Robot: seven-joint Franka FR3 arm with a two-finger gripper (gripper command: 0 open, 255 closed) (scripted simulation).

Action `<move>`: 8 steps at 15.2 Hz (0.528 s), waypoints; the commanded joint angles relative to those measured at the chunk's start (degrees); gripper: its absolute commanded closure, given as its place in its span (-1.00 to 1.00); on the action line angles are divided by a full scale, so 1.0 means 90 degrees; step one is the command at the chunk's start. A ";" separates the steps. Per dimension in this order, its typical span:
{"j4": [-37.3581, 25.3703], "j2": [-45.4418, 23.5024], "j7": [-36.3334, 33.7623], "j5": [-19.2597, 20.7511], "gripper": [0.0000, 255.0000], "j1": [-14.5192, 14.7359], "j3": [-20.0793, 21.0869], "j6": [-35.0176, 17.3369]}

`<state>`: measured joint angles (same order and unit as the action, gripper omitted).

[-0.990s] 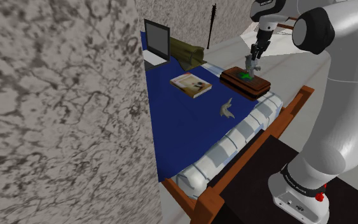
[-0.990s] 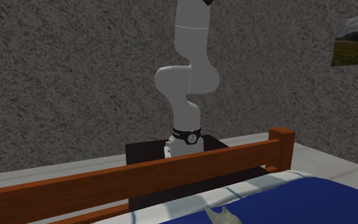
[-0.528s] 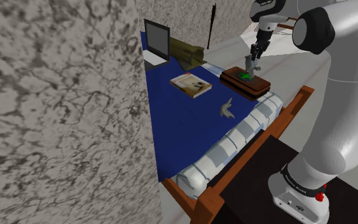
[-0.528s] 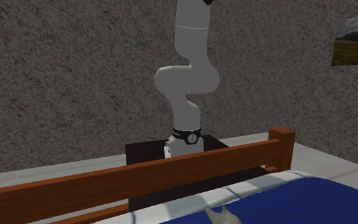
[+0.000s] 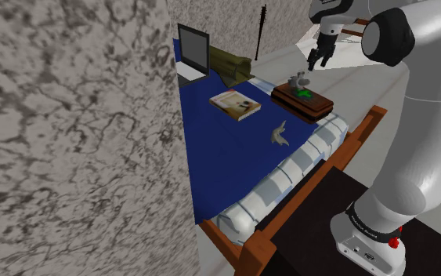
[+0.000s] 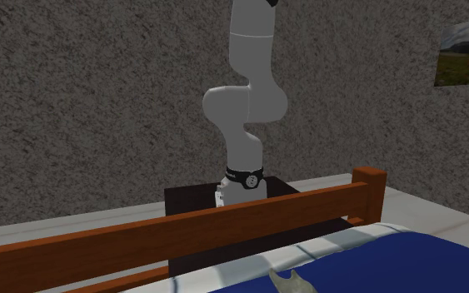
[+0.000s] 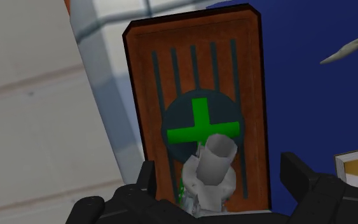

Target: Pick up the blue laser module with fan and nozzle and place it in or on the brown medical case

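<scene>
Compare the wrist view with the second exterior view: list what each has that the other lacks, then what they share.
Wrist view alone of the two: brown case with a green cross, grey-white laser module on it, open gripper, fingers clear of the module. Second exterior view alone: white arm, black stand, wooden bed rail, framed picture. Shared: blue bedcover and the pale figure on it.

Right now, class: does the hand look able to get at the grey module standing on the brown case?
Probably yes: the hand hangs open just above the grey module on the brown case, and nothing lies between them.
</scene>
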<state>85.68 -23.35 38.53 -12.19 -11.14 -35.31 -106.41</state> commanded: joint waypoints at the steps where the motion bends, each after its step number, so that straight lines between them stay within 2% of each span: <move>1: -0.0394 -0.0001 -0.0018 0.0013 -1.00 -0.0051 -0.0016 0.0390; 2: -0.0556 0.0005 -0.0029 0.0021 -1.00 -0.0068 -0.0024 0.0555; 8: -0.0556 0.0005 -0.0029 0.0021 -1.00 -0.0068 -0.0023 0.0555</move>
<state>80.73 -23.28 38.27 -11.99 -11.73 -35.53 -101.46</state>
